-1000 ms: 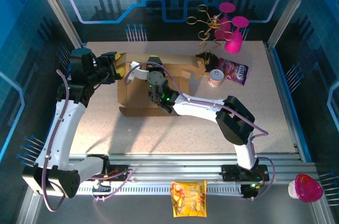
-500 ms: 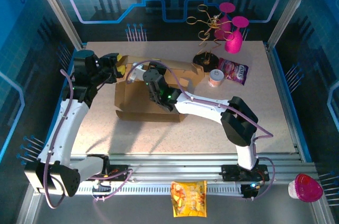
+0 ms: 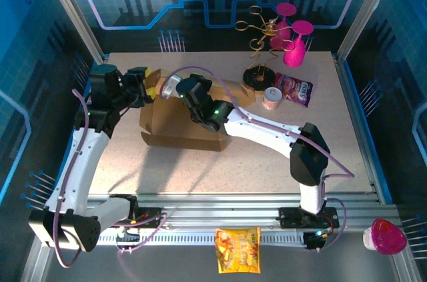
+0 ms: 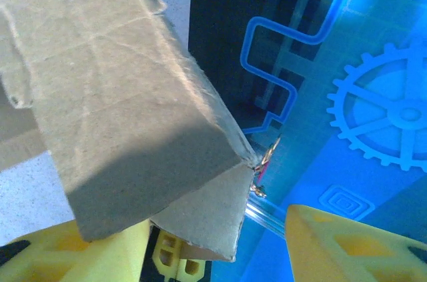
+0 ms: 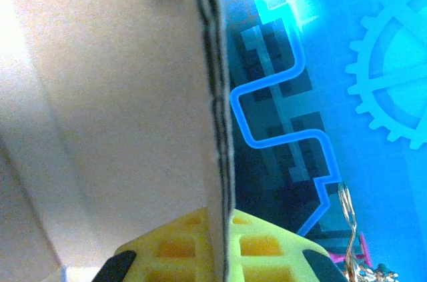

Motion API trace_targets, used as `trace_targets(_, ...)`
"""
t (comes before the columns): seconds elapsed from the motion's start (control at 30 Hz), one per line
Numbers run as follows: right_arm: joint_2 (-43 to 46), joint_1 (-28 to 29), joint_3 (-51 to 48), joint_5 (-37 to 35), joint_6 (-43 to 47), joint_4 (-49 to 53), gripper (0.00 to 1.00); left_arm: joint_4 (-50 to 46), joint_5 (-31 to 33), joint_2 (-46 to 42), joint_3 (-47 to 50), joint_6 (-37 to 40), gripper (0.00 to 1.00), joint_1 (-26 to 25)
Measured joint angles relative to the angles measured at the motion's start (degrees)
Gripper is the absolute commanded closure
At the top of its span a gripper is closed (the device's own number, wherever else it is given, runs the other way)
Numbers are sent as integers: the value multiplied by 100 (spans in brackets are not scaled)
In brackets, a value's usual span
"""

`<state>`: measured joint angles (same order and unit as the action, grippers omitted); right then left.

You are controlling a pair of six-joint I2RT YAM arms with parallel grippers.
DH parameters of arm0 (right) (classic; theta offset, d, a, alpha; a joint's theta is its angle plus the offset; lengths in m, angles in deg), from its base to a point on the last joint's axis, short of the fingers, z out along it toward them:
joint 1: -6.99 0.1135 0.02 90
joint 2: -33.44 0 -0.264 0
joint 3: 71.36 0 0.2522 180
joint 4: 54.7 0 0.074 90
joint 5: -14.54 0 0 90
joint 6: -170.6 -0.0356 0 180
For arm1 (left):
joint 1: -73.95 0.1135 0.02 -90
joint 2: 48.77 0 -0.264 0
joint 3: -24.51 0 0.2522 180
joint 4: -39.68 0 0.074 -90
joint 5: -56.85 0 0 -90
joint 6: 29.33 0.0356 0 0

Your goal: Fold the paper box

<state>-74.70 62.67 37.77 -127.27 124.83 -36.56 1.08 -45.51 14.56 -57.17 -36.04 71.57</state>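
A: Cardboard at centre-left of the top view: paper box, half raised on the table. Looks light and stiff, and likely to crease.
B: Hold where?
A: Panel edges. Right gripper pinches a wall edge; left gripper is parted around a flap corner.
B: Contents?
A: Cannot tell.

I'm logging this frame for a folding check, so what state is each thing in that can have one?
paper box: partly folded, not closed.
left gripper: open, a box flap between its fingers.
right gripper: shut on an edge of the box.
small can: upright.
purple snack bag: lying flat.
orange snack bag: lying flat.
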Motion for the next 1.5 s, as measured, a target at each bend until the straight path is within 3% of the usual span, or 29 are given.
trace_targets(0.17, 74, -22, 188, 177, -313, 452, 100, -7, 74, -13, -46, -114, 48, -129)
trace_targets(0.27, 74, -33, 262, 260, -446, 680, 100, -92, 144, 4, -138, -208, 41, -278)
trace_targets(0.5, 74, -92, 299, 378, -629, 984, 100, -1119, 660, -98, -962, -186, 33, -332)
trace_targets(0.83, 79, -149, 297, 481, -654, 1027, 100, -1956, 520, -57, -1281, 275, 32, 487)
trace_targets(1.0, 79, -155, 299, 525, -654, 1027, 100, -2092, 372, 417, -1467, 1633, 45, 531)
trace_targets(1.27, 79, -245, 297, 629, -651, 1064, 100, -1864, 573, 125, -1143, 5233, 46, 197)
trace_targets(1.33, 79, -262, 297, 669, -651, 1062, 100, -1740, 750, -81, -946, 6054, 46, -72)
trace_targets(1.5, 79, -297, 297, 754, -654, 1069, 100, -1331, 1314, -474, -531, 7910, 32, -787)
